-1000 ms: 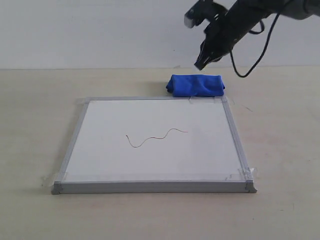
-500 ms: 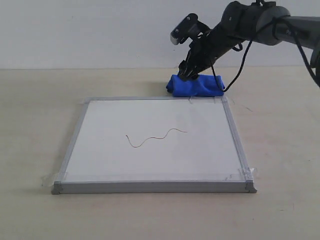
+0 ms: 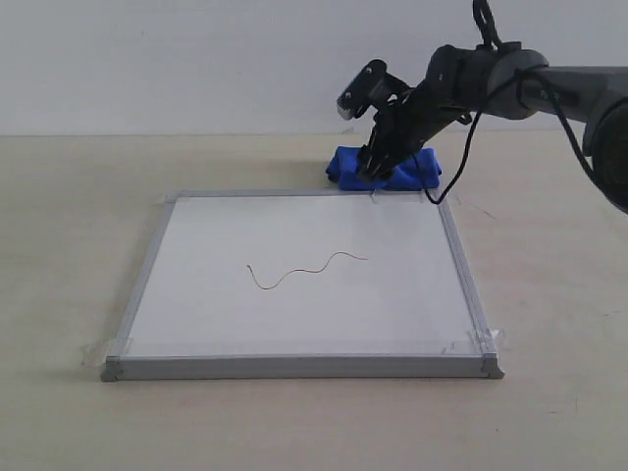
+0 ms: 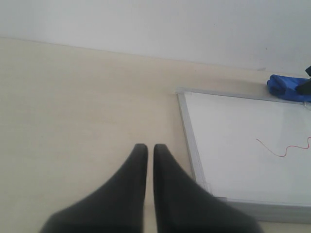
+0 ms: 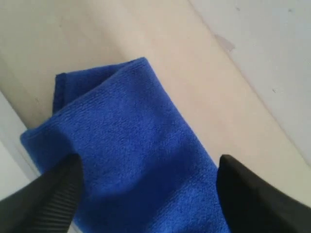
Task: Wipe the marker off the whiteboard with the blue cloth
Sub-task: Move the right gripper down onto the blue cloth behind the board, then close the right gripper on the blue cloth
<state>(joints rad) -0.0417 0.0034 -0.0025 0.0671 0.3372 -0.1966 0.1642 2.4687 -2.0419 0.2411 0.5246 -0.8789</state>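
The whiteboard (image 3: 392,314) lies flat on the table, with the marker (image 3: 304,269) as a thin wavy line at about its middle. The blue cloth (image 3: 414,169) sits bunched just beyond the board's far edge. My right gripper (image 3: 373,167) is down on the cloth's left part and stands open. In the right wrist view its fingers (image 5: 48,194) straddle part of the blue cloth (image 5: 131,141). My left gripper (image 4: 147,148) is shut with nothing in it, over bare table beside the whiteboard (image 4: 233,145). That view also shows the marker (image 4: 284,148) and the cloth (image 4: 286,87).
A pale wall rises behind the beige table (image 3: 549,275). Clear tape bits (image 3: 481,339) hold the board's corners. The right arm's black cable (image 3: 461,147) hangs beside the cloth. The left arm is outside the exterior view.
My right gripper has dropped from above the cloth, shifting slightly left, and now rests on it with part of it between the fingers. The board, marker line and cloth have not moved.
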